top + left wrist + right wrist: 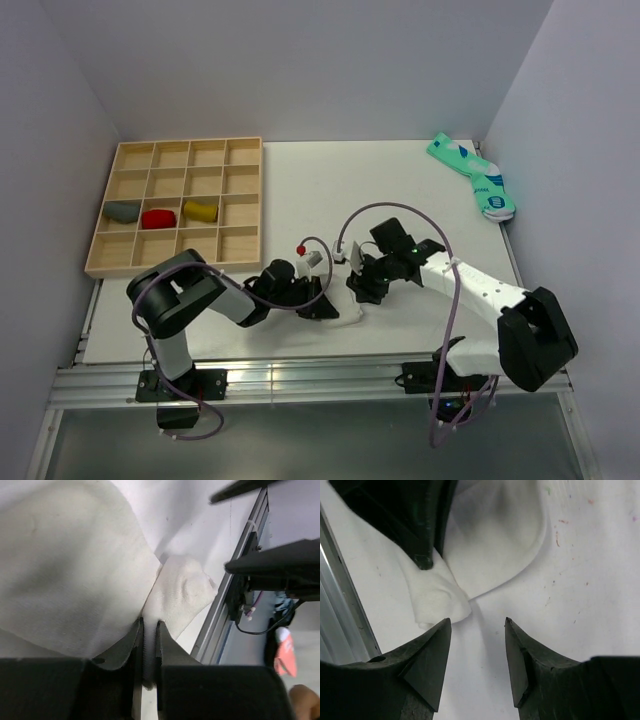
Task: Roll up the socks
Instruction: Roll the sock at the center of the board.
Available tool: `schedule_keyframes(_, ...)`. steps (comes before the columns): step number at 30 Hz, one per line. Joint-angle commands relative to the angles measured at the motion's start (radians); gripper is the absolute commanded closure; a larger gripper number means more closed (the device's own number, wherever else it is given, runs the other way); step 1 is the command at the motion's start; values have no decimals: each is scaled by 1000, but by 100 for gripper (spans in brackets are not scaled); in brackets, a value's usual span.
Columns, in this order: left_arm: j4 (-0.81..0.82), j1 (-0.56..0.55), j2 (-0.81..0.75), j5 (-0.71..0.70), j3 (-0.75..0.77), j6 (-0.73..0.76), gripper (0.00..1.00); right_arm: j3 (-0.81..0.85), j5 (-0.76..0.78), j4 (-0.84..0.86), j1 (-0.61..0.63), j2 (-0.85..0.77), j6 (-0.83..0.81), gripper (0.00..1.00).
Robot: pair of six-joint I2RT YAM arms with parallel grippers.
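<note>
the white sock [347, 317] lies flat on the desk [330, 190], very near its front edge, between the two grippers. in the left wrist view one end of it is folded over into a small thick lump. the left gripper [149, 625] is almost closed and pinches a thin fold of the white sock between its fingers. the right gripper [475, 622] is half open and holds nothing; it hangs over bare desk just beside the folded end.

i think the step in hand is to start or tighten the roll. to do it well, the right gripper should take the folded lump with both layers inside, not only the top one. the left one should hold the cloth tight so the roll stays even.

a mustard-yellow bundle [200, 211] sits in the wooden tray [172, 268] beside a red bundle [158, 218] and a grey bundle [122, 211]; it looks like a sock already rolled. the teal socks [475, 175] lie at the far right corner, well apart. the two grippers are close together and could knock each other. the metal rail [300, 375] is just beside the sock, so the cloth may slip over the edge.
</note>
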Motion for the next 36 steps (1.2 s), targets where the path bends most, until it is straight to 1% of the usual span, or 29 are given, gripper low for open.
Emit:
schedule_keyframes(1, -147, 8, 74, 32, -33, -73, 100, -40, -74, -1, 2, -79, -113, 45)
schedule_keyframes(6, -121, 15, 112, 101, -25, -159, 100, -86, -137, -57, 12, -131, -234, 44)
schedule_keyframes(8, -105, 23, 129, 148, -13, -202, 100, -92, -146, -64, 18, -138, -257, 43)
schedule_keyframes(10, -121, 28, 143, 163, 9, -213, 100, -105, -135, -64, 44, -138, -291, 43)
schedule_keyframes(12, -182, 29, 143, 164, 35, -207, 100, -123, -135, -57, 73, -148, -308, 43)
schedule_keyframes(14, -216, 34, 143, 166, 48, -210, 100, -135, -118, -37, 98, -154, -300, 43)
schedule_keyframes(16, -244, 40, 147, 173, 61, -213, 100, -152, -98, -12, 149, -162, -282, 43)
schedule_keyframes(19, -267, 49, 163, 183, 76, -219, 100, -178, -66, 18, 211, -174, -258, 43)
schedule_keyframes(22, -267, 57, 175, 189, 85, -225, 100, -191, -43, 43, 245, -180, -238, 44)
schedule_keyframes(27, -249, 60, 180, 196, 87, -242, 100, -221, -3, 78, 276, -174, -225, 44)
schedule_keyframes(31, -236, 63, 181, 210, 85, -251, 100, -243, 38, 146, 291, -165, -213, 44)
schedule_keyframes(36, -218, 61, 180, 227, 87, -253, 100, -246, 53, 184, 298, -141, -192, 45)
